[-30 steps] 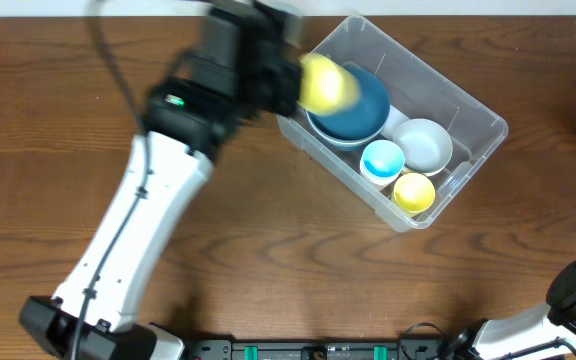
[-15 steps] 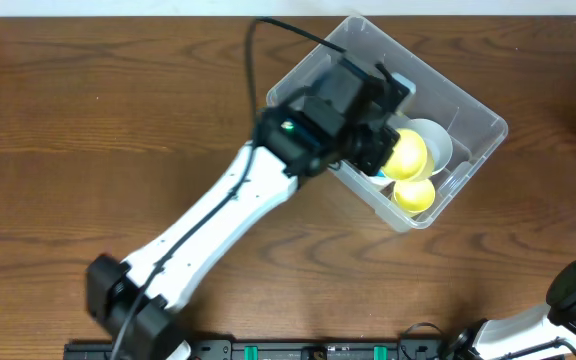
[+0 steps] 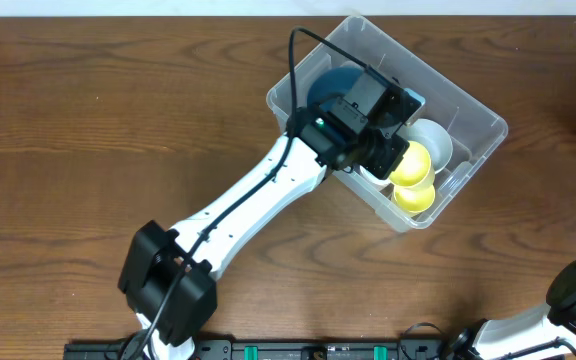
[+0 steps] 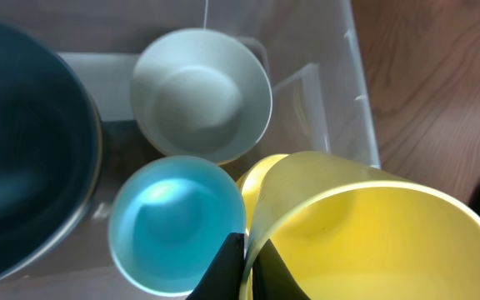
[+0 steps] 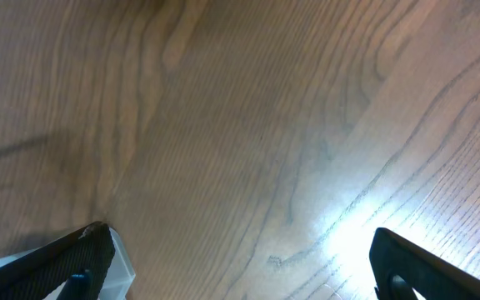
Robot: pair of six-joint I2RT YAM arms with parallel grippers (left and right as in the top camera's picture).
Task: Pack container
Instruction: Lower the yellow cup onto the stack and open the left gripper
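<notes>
The left gripper [image 4: 244,268] is pinched on the rim of one yellow cup [image 4: 373,242], low over the container [image 3: 480,118], which stands on the table [image 3: 118,120]. Inside the container, nearest first: a second yellow cup [image 4: 257,171], one light blue bowl [image 4: 173,221], one white bowl [image 4: 200,93], and one dark blue bowl [image 4: 23,158] at its other end. The right gripper [image 5: 240,258] gapes empty, well apart from the container

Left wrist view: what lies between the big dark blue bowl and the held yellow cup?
A light blue bowl, seen in the left wrist view.
</notes>
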